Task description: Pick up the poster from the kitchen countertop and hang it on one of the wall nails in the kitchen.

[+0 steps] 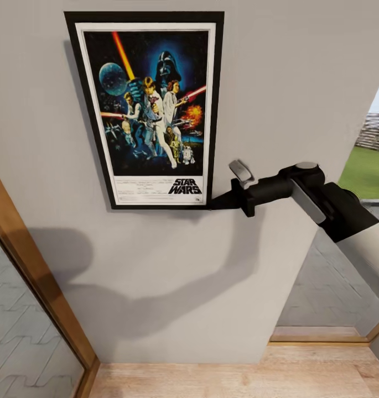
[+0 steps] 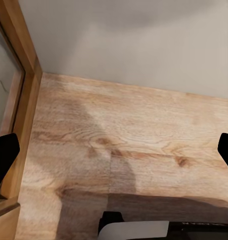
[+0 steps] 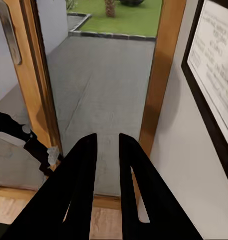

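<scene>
The glossy black-framed poster (image 1: pixel 145 110) lies flat against the matte grey wall (image 1: pixel 300 83); the right gripper (image 1: pixel 219 202), empty and narrow-fingered, is at its lower right corner; the left gripper (image 2: pixel 114 150) gapes wide over the wood-grain floor (image 2: pixel 133 135).

grey wall (image 1: pixel 300 83), wood floor (image 2: pixel 128 145), glass door (image 3: pixel 101 100)

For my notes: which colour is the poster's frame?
Black, with a white border inside; the poster shows best in the head view.

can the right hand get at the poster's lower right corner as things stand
Probably yes. In the head view the right hand already sits at the lower right corner of the poster on the wall, with nothing between them. Whether it touches the frame is hard to tell.
</scene>
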Robot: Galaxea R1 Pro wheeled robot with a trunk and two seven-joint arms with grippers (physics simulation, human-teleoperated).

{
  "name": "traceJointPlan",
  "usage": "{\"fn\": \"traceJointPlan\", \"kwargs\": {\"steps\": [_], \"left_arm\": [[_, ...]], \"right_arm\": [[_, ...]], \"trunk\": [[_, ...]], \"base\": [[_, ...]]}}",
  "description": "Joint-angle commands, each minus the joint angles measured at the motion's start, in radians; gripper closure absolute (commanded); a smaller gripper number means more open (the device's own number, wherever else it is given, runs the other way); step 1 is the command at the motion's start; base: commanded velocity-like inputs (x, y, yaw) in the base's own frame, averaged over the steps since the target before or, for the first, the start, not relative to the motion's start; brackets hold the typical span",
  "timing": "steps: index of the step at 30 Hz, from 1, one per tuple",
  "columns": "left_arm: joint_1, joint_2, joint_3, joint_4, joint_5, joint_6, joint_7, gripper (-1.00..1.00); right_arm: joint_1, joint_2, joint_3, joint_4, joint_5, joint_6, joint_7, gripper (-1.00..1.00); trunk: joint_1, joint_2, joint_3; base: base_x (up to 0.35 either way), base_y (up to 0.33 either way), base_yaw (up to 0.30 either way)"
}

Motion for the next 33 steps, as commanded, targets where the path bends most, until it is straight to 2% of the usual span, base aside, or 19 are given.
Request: {"fn": "traceJointPlan", "kwargs": {"steps": [1,10,16,17,19,23,24,33], "left_arm": [[0.0,0.0,0.002,-0.001,0.001,-0.001,-0.005,-1.0],[0.0,0.0,0.002,-0.001,0.001,-0.001,-0.005,-1.0],[0.0,0.0,0.002,-0.001,0.001,-0.001,-0.005,-1.0],[0.0,0.003,0.002,0.0,0.001,-0.001,-0.005,-1.0],[0.0,0.011,0.002,0.002,0.001,-0.001,-0.005,-1.0],[0.0,0.015,0.002,0.003,0.001,-0.001,-0.005,-1.0],[0.0,0.016,0.002,0.003,0.001,-0.001,-0.005,-1.0],[0.0,0.017,0.002,0.004,0.001,-0.002,-0.005,-1.0]], "right_arm": [[0.004,0.005,-0.002,0.006,-0.004,0.016,-0.01,1.0],[0.005,0.038,-0.025,0.034,0.029,0.012,0.009,1.0],[0.005,0.048,-0.039,0.054,0.049,0.01,0.025,1.0],[0.005,0.049,-0.041,0.057,0.052,0.009,0.028,-1.0],[0.005,0.06,-0.052,0.068,0.041,0.02,0.017,-1.0],[0.005,0.06,-0.075,0.091,0.028,0.042,-0.006,-1.0],[0.005,0.06,-0.114,0.12,0.028,0.155,-0.106,-1.0],[0.005,0.06,-0.114,0.12,0.029,0.156,-0.106,-1.0]], "trunk": [[0.0,-0.003,-0.002],[0.0,-0.003,-0.002],[0.0,-0.003,-0.002],[0.0,-0.003,-0.002],[0.0,-0.003,-0.002],[0.0,-0.003,-0.002],[0.0,-0.003,-0.002],[0.0,-0.003,-0.002]], "base": [[0.0,0.0,0.0],[0.0,0.0,0.0],[0.0,0.0,0.0],[0.0,0.0,0.0],[0.0,0.0,0.0],[0.0,0.0,0.0],[-0.014,0.0,0.0],[-0.191,0.0,0.0]]}}
